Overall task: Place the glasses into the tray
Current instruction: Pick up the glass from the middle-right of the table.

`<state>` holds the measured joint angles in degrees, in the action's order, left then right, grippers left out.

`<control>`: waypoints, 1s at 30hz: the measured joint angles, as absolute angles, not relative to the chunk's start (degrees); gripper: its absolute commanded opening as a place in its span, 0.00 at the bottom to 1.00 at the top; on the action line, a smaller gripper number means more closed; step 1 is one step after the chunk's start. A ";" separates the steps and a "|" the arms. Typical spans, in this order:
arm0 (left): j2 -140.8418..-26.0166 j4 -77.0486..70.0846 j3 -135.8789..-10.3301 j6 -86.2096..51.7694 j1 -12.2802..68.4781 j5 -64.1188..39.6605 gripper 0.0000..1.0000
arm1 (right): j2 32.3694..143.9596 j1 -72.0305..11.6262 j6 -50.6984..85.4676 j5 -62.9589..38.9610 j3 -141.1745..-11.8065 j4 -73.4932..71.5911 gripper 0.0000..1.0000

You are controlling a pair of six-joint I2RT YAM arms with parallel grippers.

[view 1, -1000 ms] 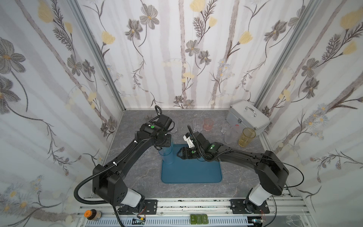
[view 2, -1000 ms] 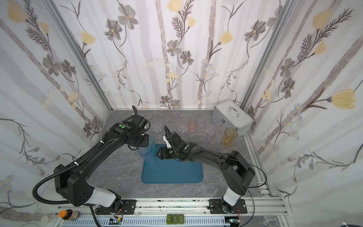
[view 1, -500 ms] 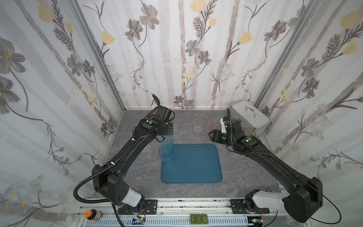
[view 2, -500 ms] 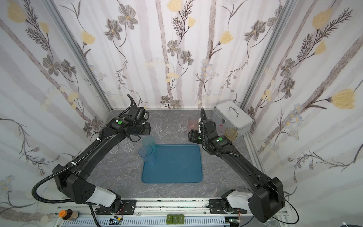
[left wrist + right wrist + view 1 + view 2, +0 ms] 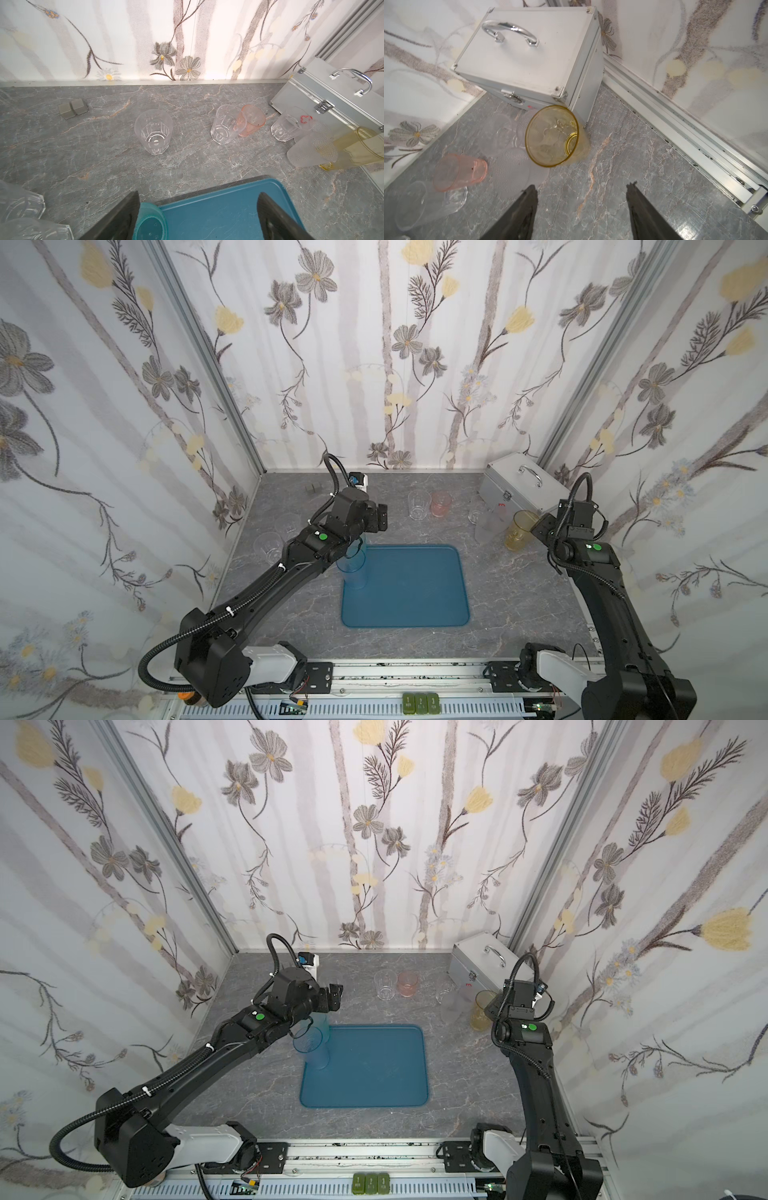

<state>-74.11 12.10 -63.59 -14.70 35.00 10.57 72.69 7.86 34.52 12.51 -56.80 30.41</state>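
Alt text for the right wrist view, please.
The right end effector, jaws open and empty, faces an amber-yellow transparent tumbler standing on the grey marbled tabletop beside a silver metal case with a handle. A pink transparent tumbler, a frosted white tumbler and clear tumblers stand nearby.

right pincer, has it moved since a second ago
Yes. In a top view the right pincer has swung right, from over the blue tray to beside the yellow glass by the silver case.
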 measured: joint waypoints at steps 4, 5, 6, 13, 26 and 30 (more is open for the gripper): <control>-71.70 7.03 -61.76 -13.21 34.98 11.38 1.00 | 78.30 9.87 35.29 9.02 -57.25 26.74 0.61; -70.89 6.55 -61.19 -12.84 34.94 11.68 1.00 | 79.35 9.96 35.55 8.60 -57.36 26.06 0.59; -70.19 6.07 -60.69 -12.53 34.87 12.01 1.00 | 80.31 10.04 35.55 7.84 -57.36 25.26 0.57; -67.16 4.58 -57.47 -11.99 34.65 13.72 1.00 | 86.21 10.59 36.60 4.82 -56.82 20.53 0.50; -67.88 4.47 -57.14 -10.94 34.28 12.56 1.00 | 93.06 11.42 36.36 1.91 -54.33 16.43 0.23; -68.01 4.47 -57.21 -10.55 33.98 12.58 1.00 | 92.95 11.42 35.24 1.96 -53.80 16.62 0.15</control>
